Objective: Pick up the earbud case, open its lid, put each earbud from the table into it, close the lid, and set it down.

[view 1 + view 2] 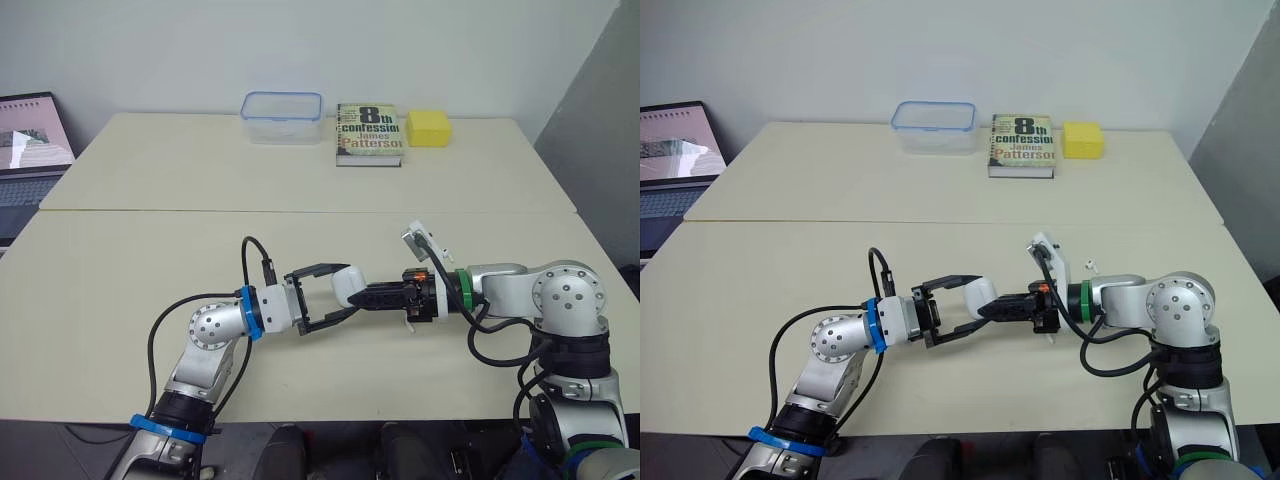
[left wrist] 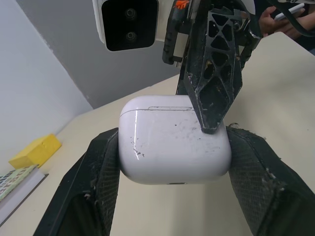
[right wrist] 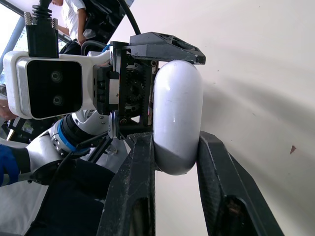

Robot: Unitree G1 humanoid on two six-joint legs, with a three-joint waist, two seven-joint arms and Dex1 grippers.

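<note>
The white earbud case (image 1: 347, 284) hangs just above the near table, its lid closed, held between both grippers. My left gripper (image 1: 338, 293) reaches in from the left, and its black fingers (image 2: 101, 182) press the case (image 2: 174, 147) on two opposite sides. From the right, my right gripper (image 1: 358, 297) clamps the case (image 3: 177, 123) across its flat faces, with one finger (image 2: 212, 73) lying on the front face. A small white piece that looks like an earbud (image 1: 1092, 266) lies on the table behind the right forearm.
At the far table's back edge stand a clear plastic container (image 1: 282, 117), a book (image 1: 369, 135) and a yellow block (image 1: 427, 128). A laptop (image 1: 30, 150) sits off to the far left. A seam (image 1: 200, 211) divides the two tables. A person (image 3: 74, 14) is behind me.
</note>
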